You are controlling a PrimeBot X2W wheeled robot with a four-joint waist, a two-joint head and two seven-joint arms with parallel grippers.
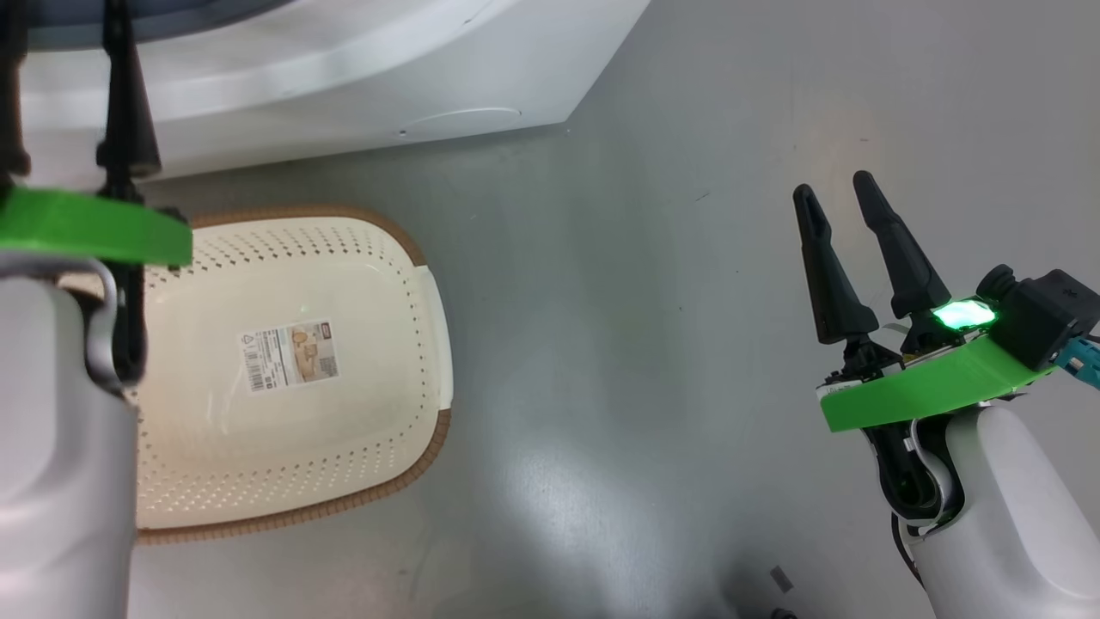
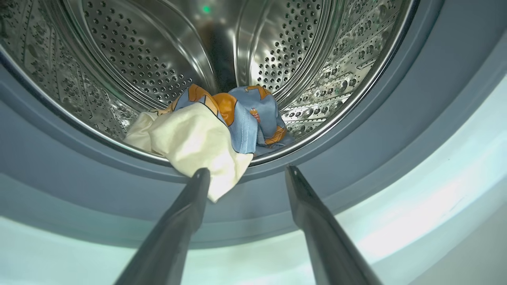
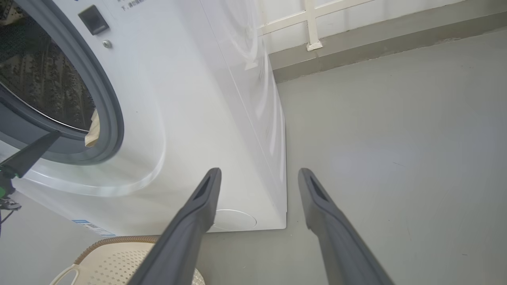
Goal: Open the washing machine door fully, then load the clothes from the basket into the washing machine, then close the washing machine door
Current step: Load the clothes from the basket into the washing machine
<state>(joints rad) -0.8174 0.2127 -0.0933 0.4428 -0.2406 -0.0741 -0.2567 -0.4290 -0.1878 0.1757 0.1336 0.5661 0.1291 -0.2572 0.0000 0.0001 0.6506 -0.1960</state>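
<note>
Left gripper (image 2: 245, 172) spread wide holding nothing, at the washing machine (image 3: 190, 99) mouth, clothes (image 2: 222, 118) heaped in the drum (image 2: 130, 59) (the beige one draped over the gasket (image 2: 356, 150)), right gripper (image 1: 834, 185) likewise spread and holding nothing above the floor (image 1: 644, 344), basket (image 1: 344, 447) on the floor before the machine

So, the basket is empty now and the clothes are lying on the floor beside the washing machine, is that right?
Not quite. The basket is empty, but the clothes are lying inside the washing machine, in its drum, not on the floor. The left wrist view shows them there, with the beige cloth hanging out over the gasket.
</note>
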